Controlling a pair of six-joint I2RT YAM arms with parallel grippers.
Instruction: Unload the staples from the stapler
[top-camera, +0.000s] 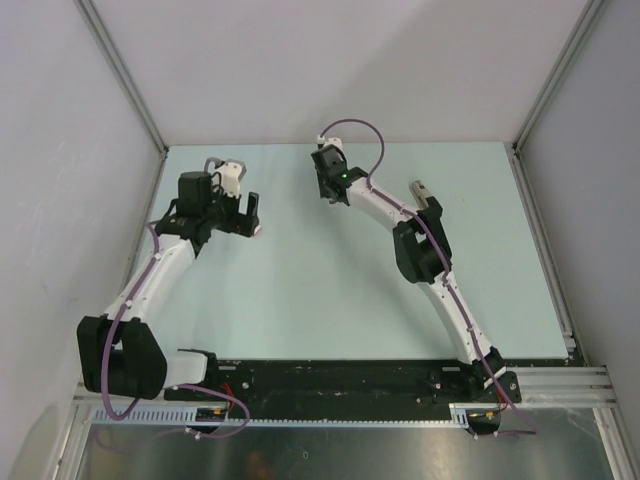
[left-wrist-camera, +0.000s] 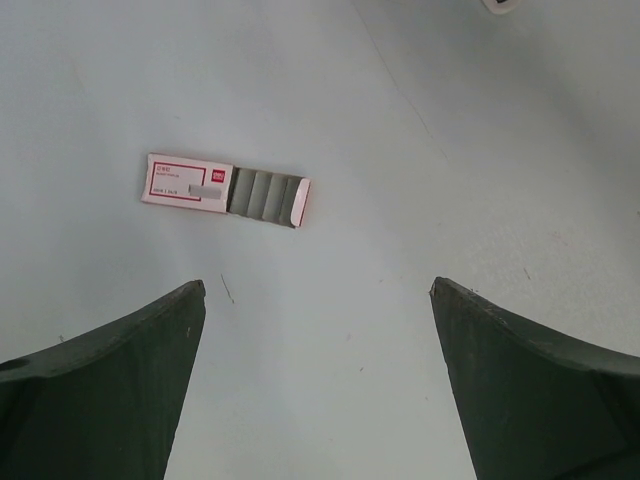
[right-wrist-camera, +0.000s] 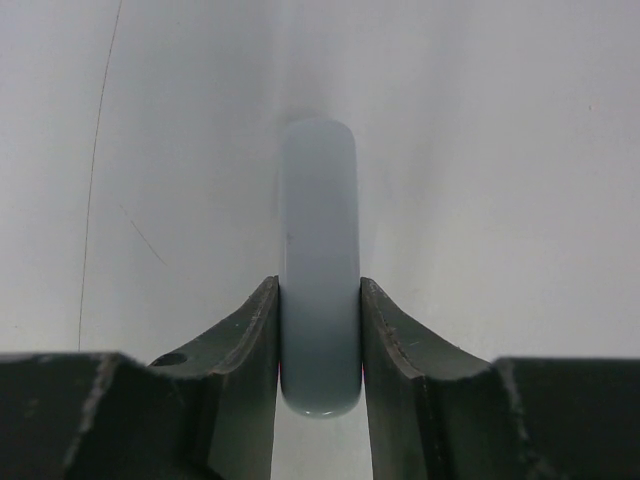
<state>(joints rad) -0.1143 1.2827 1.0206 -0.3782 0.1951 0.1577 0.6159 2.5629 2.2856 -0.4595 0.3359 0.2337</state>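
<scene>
The stapler (top-camera: 419, 188) lies in the far middle part of the table (top-camera: 330, 300), close to the far edge and between the fingers of the right arm. The right gripper holds it. From above it is mostly hidden by the right gripper.

The right gripper (right-wrist-camera: 320, 290) is near the middle of the far edge. Its fingers press on both long sides of a pale oblong object (right-wrist-camera: 320, 200), which is the stapler. The left gripper (left-wrist-camera: 318, 290) hangs with its fingers spread wide above an open staple box (left-wrist-camera: 190, 183) toward the far left.

The stapler is probably light and rigid, with a smooth casing that could skate on the smooth tabletop. It is probably hinged, so a pinch from top to bottom would clamp it shut. The better hold looks to be across the narrow sides of the lower body near its middle. That would leave the top free for the other gripper to swing open. The staple strip inside is likely brittle and easily scattered.
</scene>
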